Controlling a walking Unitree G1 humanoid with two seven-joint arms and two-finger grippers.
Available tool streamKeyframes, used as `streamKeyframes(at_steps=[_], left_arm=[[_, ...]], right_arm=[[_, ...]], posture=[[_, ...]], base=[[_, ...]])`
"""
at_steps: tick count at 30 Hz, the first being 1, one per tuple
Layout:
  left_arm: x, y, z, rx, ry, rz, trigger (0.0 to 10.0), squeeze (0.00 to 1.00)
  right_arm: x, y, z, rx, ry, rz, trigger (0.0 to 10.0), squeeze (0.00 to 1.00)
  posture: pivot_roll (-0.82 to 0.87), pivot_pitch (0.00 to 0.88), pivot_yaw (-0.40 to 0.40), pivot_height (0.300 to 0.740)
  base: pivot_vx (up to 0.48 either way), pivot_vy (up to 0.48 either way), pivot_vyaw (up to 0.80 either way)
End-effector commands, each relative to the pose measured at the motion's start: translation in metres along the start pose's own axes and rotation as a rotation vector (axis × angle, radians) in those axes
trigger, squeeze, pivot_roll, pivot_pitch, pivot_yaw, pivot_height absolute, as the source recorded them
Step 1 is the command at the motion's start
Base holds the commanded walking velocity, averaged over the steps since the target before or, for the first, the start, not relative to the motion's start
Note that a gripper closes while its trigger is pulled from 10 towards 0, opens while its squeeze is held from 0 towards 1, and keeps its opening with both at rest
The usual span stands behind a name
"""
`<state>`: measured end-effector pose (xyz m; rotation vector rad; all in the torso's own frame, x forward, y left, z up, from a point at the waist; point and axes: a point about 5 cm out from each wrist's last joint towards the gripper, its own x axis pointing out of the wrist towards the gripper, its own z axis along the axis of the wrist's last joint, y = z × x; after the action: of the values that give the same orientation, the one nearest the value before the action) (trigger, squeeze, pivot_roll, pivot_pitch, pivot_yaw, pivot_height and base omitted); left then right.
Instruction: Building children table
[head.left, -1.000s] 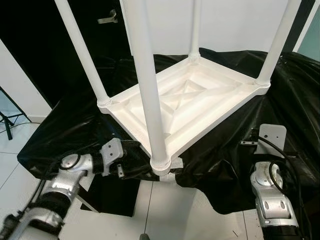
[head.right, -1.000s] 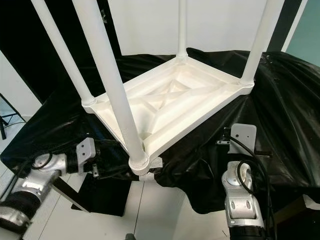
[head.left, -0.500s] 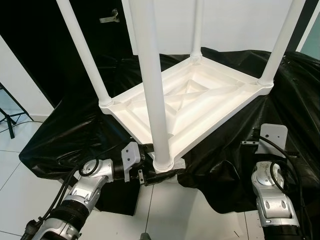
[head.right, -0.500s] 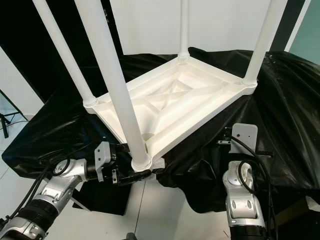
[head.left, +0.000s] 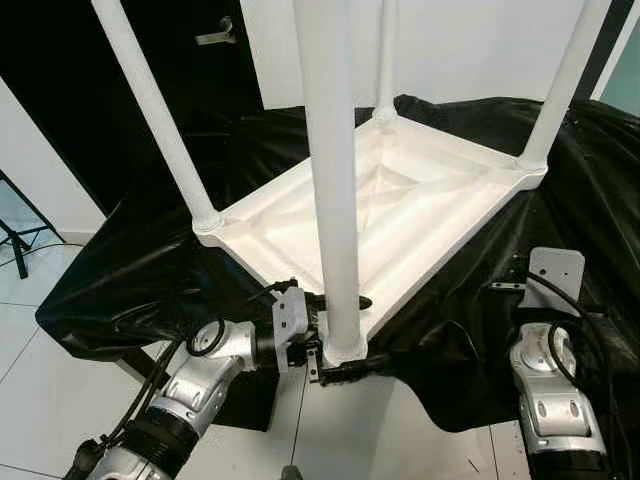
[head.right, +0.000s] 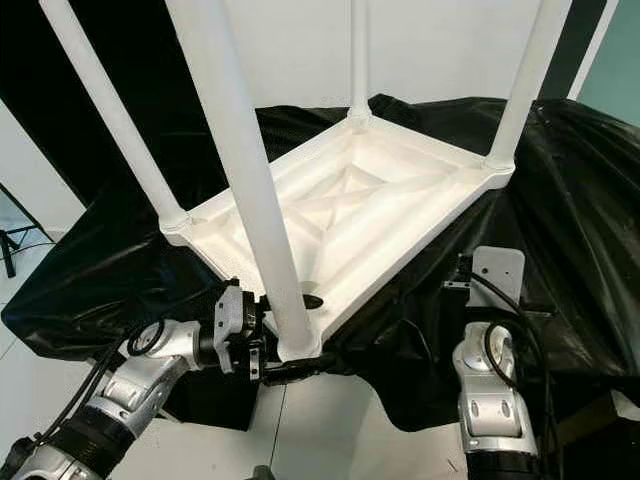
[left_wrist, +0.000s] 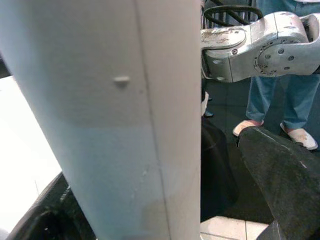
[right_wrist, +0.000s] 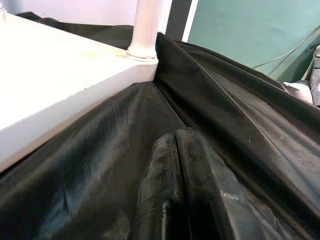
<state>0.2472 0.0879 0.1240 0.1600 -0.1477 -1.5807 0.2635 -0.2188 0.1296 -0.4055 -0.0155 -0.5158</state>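
Left arm has advanced from beside the black-draped surface (head.left: 140, 270) to the near corner of the upturned white table (head.left: 420, 215). One second ago its wrist was well clear of the near leg (head.left: 335, 200); half a second ago it was just short of it. The left gripper (head.left: 338, 335) now straddles the base of that leg, one finger (head.left: 345, 301) above the corner on the table's underside, the other (head.left: 350, 369) below the corner. In the left wrist view the leg stands directly before the camera. The table has shifted slightly; the near leg reads more upright than before.
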Motion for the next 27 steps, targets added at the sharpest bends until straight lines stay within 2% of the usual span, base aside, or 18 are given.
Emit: streamKeyframes(at_steps=[1, 2, 3, 4, 5, 6, 7, 9, 10, 12, 15, 21, 26, 27], left_arm=[[-0.009, -0.009, -0.009, -0.014, 0.079, -0.139, 10.0, 0.0], [-0.017, -0.005, -0.013, -0.02, 0.124, -0.123, 10.0, 0.0], [-0.017, -0.005, -0.013, -0.02, 0.124, -0.123, 10.0, 0.0], [-0.025, 0.0, -0.015, -0.025, 0.156, -0.112, 10.0, 0.0], [-0.025, 0.0, -0.015, -0.025, 0.156, -0.112, 10.0, 0.0], [-0.034, 0.005, -0.016, -0.024, 0.19, -0.097, 10.0, 0.0], [-0.034, 0.005, -0.016, -0.024, 0.19, -0.097, 10.0, 0.0], [-0.051, 0.014, -0.018, -0.004, 0.265, -0.069, 10.0, 0.0], [-0.051, 0.014, -0.018, -0.004, 0.265, -0.069, 10.0, 0.0], [-0.066, 0.022, -0.024, 0.033, 0.371, -0.044, 10.0, 0.0], [-0.075, 0.028, -0.027, 0.06, 0.427, -0.02, 10.0, 0.0], [-0.086, 0.034, -0.03, 0.102, 0.542, -0.05, 10.0, 0.0], [-0.078, 0.044, -0.022, 0.113, 0.443, 0.006, 10.0, 0.0], [-0.076, 0.045, -0.025, 0.121, 0.459, 0.004, 10.0, 0.0]], right_arm=[[-0.001, 0.001, 0.0, 0.011, 0.011, 0.005, 10.0, 0.0], [-0.001, 0.001, 0.0, 0.01, 0.01, 0.008, 10.0, 0.0], [-0.001, 0.001, 0.0, 0.01, 0.01, 0.008, 10.0, 0.0], [0.0, 0.002, 0.0, 0.009, 0.009, 0.012, 10.0, 0.0], [0.0, 0.002, 0.0, 0.009, 0.009, 0.012, 10.0, 0.0], [0.0, 0.003, 0.001, 0.009, 0.008, 0.015, 10.0, 0.0], [0.0, 0.003, 0.001, 0.009, 0.008, 0.015, 10.0, 0.0], [0.001, 0.004, 0.001, 0.009, 0.006, 0.019, 10.0, 0.0], [0.001, 0.004, 0.001, 0.009, 0.006, 0.019, 10.0, 0.0], [0.0, 0.004, 0.001, 0.011, 0.005, 0.02, 10.0, 0.0], [0.0, 0.005, 0.001, 0.011, 0.006, 0.021, 10.0, 0.0], [-0.004, 0.006, 0.0, 0.013, 0.01, 0.025, 10.0, 0.0], [-0.005, 0.007, 0.001, 0.016, 0.011, 0.028, 10.0, 0.0], [-0.005, 0.008, 0.001, 0.017, 0.011, 0.027, 10.0, 0.0]], posture=[[-0.05, 0.0, 0.064, 0.74], [-0.05, 0.0, 0.063, 0.74], [-0.05, 0.0, 0.063, 0.74], [-0.05, 0.0, 0.063, 0.74], [-0.05, 0.0, 0.063, 0.74], [-0.05, 0.0, 0.064, 0.74], [-0.05, 0.0, 0.064, 0.74], [-0.05, 0.0, 0.065, 0.74], [-0.05, 0.0, 0.065, 0.74], [-0.05, 0.0, 0.068, 0.74], [-0.06, 0.0, 0.069, 0.74], [-0.07, 0.0, 0.072, 0.74], [-0.07, 0.0, 0.076, 0.74], [-0.08, 0.0, 0.079, 0.74]], base=[[0.0, 0.0, 0.0], [0.0, 0.0, 0.0], [0.0, 0.0, 0.0], [0.0, 0.0, 0.0], [0.0, 0.0, 0.0], [0.0, 0.0, 0.0], [0.0, 0.0, 0.0], [0.0, 0.0, 0.0], [0.0, 0.0, 0.0], [0.0, 0.0, 0.0], [0.0, 0.0, 0.0], [0.0, 0.0, 0.0], [0.0, 0.0, 0.0], [0.0, 0.0, 0.0]])
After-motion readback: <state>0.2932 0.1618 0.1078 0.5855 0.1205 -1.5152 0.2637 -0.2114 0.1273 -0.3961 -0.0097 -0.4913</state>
